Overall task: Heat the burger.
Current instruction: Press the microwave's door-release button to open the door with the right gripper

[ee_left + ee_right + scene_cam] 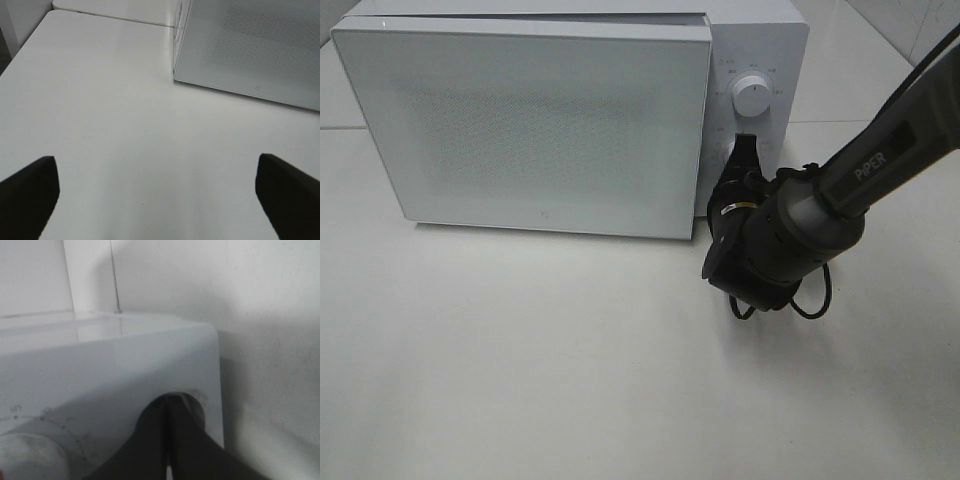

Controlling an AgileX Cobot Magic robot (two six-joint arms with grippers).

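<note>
The burger is out of view. The white microwave (560,120) stands at the back of the table with its frosted door (530,125) across the front, so its inside is hidden. My right gripper (744,142) is shut, with its dark fingertips (167,425) together against the round button recess (196,401) on the control panel, just below the white dial (752,95). The dial also shows in the right wrist view (22,455). My left gripper (157,200) is open and empty, high over the bare table in front of the microwave's left corner (175,75).
The white table (520,380) spreads in front of the microwave. A black cable loop (812,300) hangs under the right wrist. The table's left edge (20,50) lies near the left arm. More white table top lies behind.
</note>
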